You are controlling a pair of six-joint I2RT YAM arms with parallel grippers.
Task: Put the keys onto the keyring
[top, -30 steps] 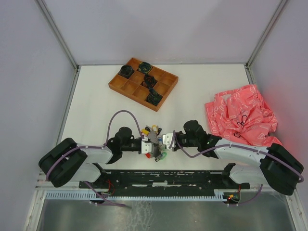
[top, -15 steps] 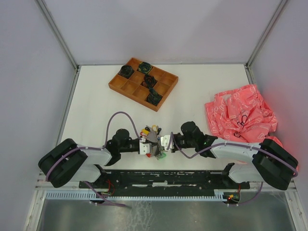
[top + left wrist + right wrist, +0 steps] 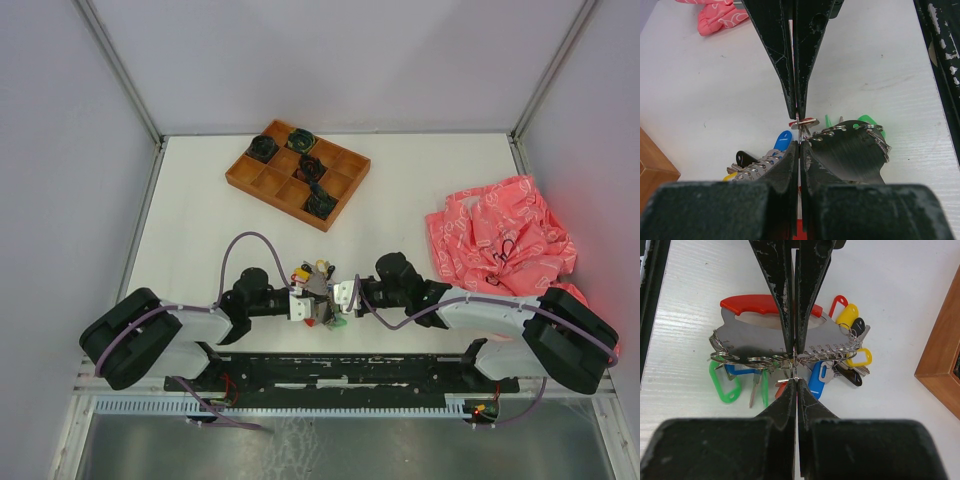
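While the white worktop [image 3: 200, 220] carries a crumpled pink bag [image 3: 500, 240] at right and a wooden tray [image 3: 345, 163] with dark coiled bundles [image 3: 263, 147] at the back, both arms reach inward near the front edge, tip to tip. Left end effector [image 3: 799, 147] and right end effector [image 3: 796, 385] are each pinched fully closed, tips meeting at a thin wire ring on the edge of the keyring [image 3: 757, 304], a red crescent with a grey plate sitting on the worktop between them; cannot tell whether either actually grips that ring. Keys [image 3: 816, 381] with green, blue, yellow and red tags hang on rings along the plate's edge.
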